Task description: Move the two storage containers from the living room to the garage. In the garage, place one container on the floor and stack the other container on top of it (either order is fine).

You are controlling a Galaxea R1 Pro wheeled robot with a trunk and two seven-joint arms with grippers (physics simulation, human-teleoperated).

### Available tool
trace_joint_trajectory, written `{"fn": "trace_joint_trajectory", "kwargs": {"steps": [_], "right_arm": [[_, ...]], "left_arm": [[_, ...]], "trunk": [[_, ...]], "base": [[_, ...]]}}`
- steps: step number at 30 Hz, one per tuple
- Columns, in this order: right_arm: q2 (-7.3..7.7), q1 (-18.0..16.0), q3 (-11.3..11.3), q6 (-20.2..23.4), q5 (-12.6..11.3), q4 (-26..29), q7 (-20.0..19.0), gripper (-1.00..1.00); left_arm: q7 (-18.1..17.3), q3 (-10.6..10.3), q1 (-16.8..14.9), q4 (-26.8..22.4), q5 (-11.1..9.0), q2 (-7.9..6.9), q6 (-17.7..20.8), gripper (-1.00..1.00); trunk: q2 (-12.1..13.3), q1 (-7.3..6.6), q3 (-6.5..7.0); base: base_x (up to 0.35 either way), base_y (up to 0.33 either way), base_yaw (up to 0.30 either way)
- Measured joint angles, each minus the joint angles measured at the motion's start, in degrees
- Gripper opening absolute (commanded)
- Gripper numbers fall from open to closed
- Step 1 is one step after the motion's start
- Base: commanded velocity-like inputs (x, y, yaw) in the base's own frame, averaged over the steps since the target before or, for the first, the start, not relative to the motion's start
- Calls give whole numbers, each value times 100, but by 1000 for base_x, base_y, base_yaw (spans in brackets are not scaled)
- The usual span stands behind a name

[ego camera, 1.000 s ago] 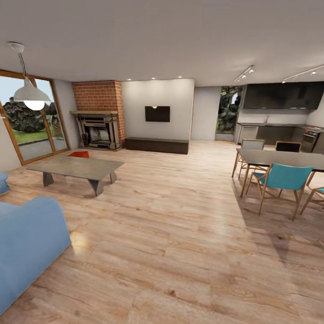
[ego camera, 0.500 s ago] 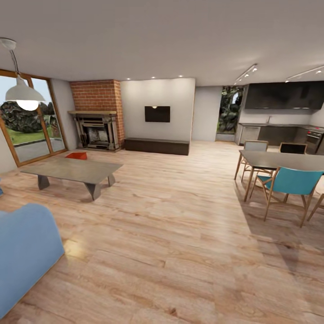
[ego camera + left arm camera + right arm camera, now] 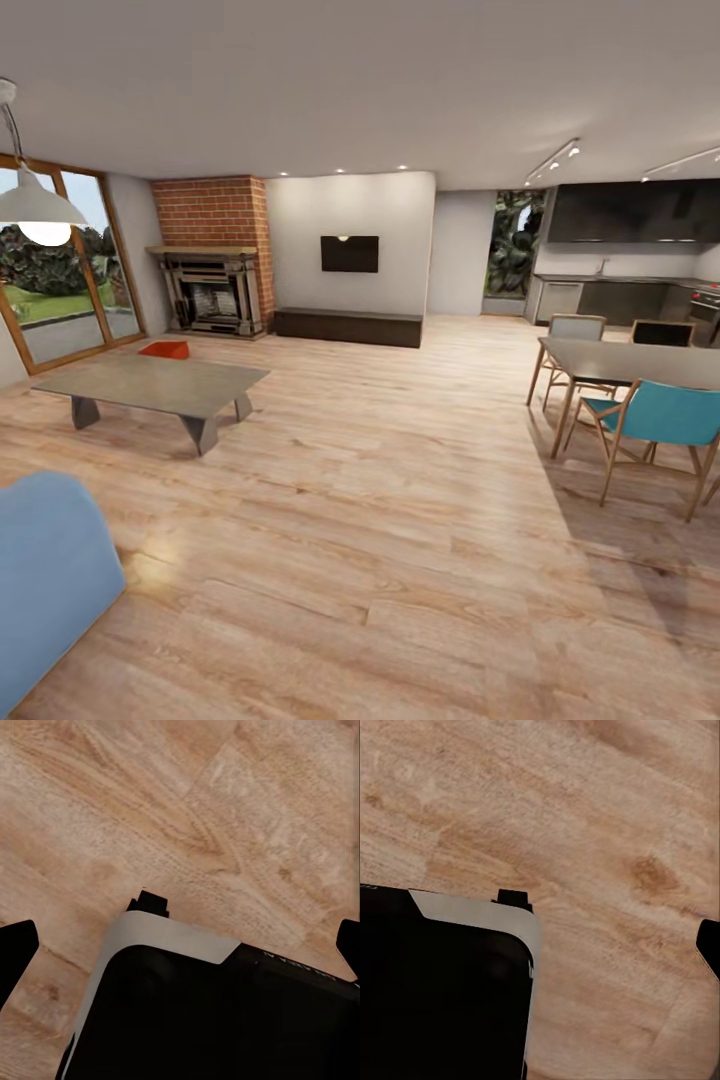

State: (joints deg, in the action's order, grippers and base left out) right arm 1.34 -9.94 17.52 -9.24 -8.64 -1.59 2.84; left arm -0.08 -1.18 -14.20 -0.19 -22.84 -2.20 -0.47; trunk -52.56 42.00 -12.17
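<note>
I am in the living room, on its light wood-plank floor [image 3: 400,520]. One orange-red storage container [image 3: 165,349] lies on the floor just beyond the low coffee table [image 3: 150,384], in front of the brick fireplace [image 3: 212,290]. The second container is out of view. In the left wrist view, my left gripper [image 3: 180,945] hangs open over the planks, a dark fingertip at each side edge and nothing between them. My right gripper [image 3: 544,945] also hangs over bare planks, holding nothing, with one fingertip [image 3: 709,945] showing at the picture's edge.
A blue sofa [image 3: 45,580] stands close at the left. The dining table [image 3: 640,362] and a teal chair [image 3: 665,415] fill the right side. The black TV [image 3: 350,253] and the dark low bench [image 3: 348,326] are on the far wall. My dark base [image 3: 210,1020] lies below both grippers.
The whole head view has shifted: the sofa and lamp slid toward the left edge and the dining set toward the right, so the camera moved. Nothing in the room moved.
</note>
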Motion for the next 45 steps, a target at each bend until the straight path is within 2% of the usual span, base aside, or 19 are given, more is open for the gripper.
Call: {"fn": "trace_joint_trajectory", "kwargs": {"steps": [45], "right_arm": [[0, 0, -1, 0, -2, 0, 0, 100]], "left_arm": [[0, 0, 0, 0, 6, 1, 1, 100]], "trunk": [[0, 0, 0]], "base": [[322, 0, 0]]}}
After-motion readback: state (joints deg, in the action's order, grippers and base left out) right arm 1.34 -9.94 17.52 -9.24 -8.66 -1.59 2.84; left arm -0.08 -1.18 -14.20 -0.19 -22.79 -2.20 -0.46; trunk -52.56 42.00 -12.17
